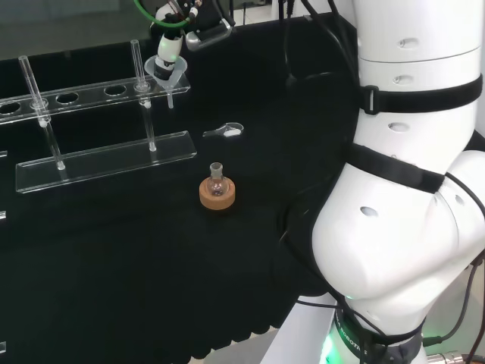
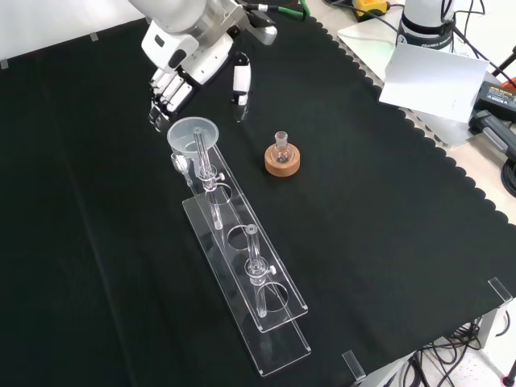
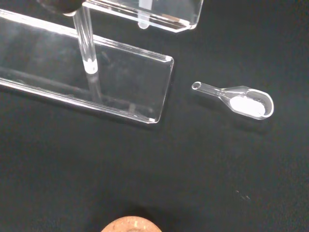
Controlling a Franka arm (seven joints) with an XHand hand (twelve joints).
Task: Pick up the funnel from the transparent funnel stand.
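Note:
A clear funnel (image 1: 165,73) (image 2: 193,135) sits in the end hole of the transparent stand (image 1: 102,161) (image 2: 274,322). In the front view the hand (image 2: 172,79) hovers just beyond the funnel, its fingers (image 2: 164,98) to the left of the rim and its thumb (image 2: 240,84) apart to the right. In the head view a finger (image 1: 168,50) hangs right over the funnel's bowl. The hand is open and holds nothing. The wrist view looks down on the stand's base (image 3: 116,82), with the funnel's stem tip (image 3: 143,22) under the top plate.
A small round flask on a cork ring (image 1: 217,190) (image 2: 282,158) stands near the stand's end. A clear scoop with white powder (image 1: 226,131) (image 3: 244,100) lies on the cloth close by. The arm's white links (image 1: 409,189) take up the head view's right.

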